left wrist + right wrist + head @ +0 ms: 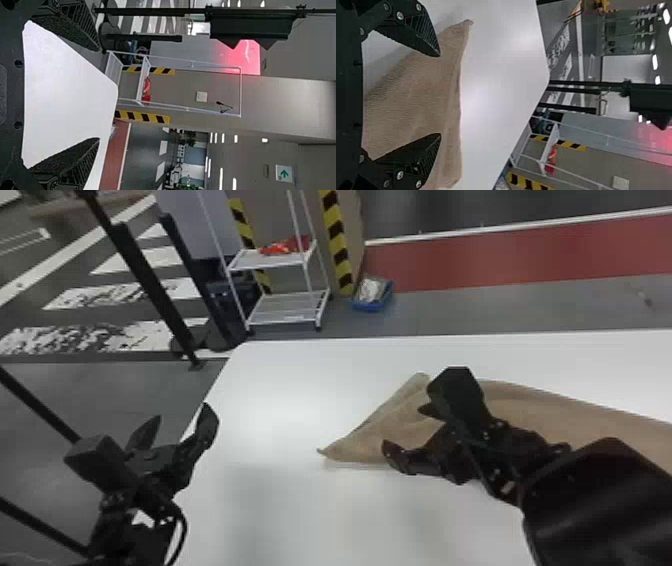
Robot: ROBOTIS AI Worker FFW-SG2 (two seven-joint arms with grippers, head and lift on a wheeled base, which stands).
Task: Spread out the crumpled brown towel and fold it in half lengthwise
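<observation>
Brown towel (542,407) on white table (290,405)

From my remote station I look through the head camera, set above the white table (300,390), facing forward and down across it to the white rack (272,262) on the floor beyond. My left wrist camera sits closer in, by the table's left side, and faces ahead over the surface, far out into the room. My right wrist camera hangs near the brown towel (550,407), facing slantwise over it toward the table's far left corner. Both wrist views come to me turned on their side. The towel is common ground for head and right wrist; all three views share table and rack.
</observation>
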